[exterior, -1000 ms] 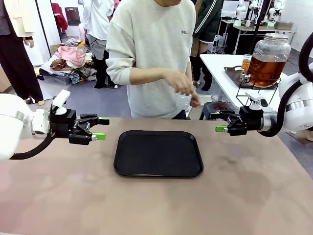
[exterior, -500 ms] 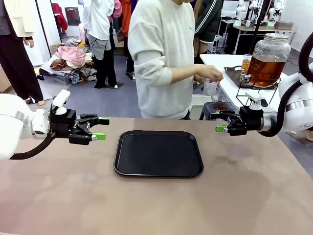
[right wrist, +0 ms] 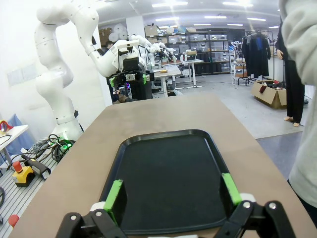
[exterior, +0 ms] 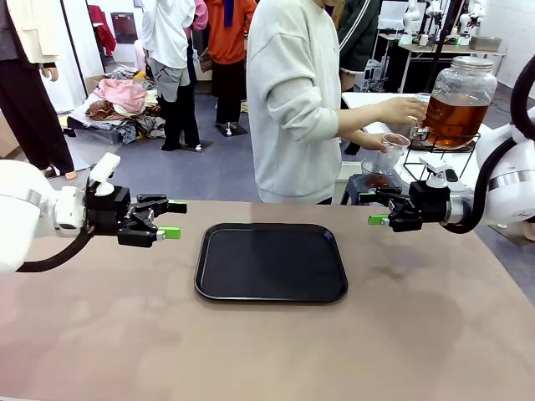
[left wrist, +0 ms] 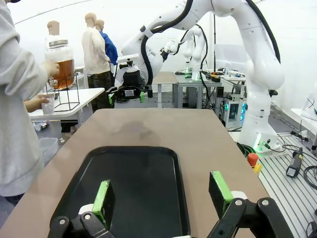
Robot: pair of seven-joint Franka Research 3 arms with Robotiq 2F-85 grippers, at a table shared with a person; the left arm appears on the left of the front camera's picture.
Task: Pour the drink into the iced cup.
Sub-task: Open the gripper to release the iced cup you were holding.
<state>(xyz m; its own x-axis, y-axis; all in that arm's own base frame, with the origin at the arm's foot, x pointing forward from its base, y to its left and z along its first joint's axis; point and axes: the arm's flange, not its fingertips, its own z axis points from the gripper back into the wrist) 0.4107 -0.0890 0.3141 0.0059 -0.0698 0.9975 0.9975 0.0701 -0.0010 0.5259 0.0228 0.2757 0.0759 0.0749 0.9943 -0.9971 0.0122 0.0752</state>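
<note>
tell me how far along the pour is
Done: nothing on the table yet; the black tray sits bare. In hand: the person holds a clear cup at the tap of the jar of amber drink on the side table. Left: bringing the drink and iced cup, then pouring. The left gripper and right gripper hang open, holding nothing.

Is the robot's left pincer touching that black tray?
Apart. In the front view the left pincer hangs open beside the black tray, with bare table between them.
</note>
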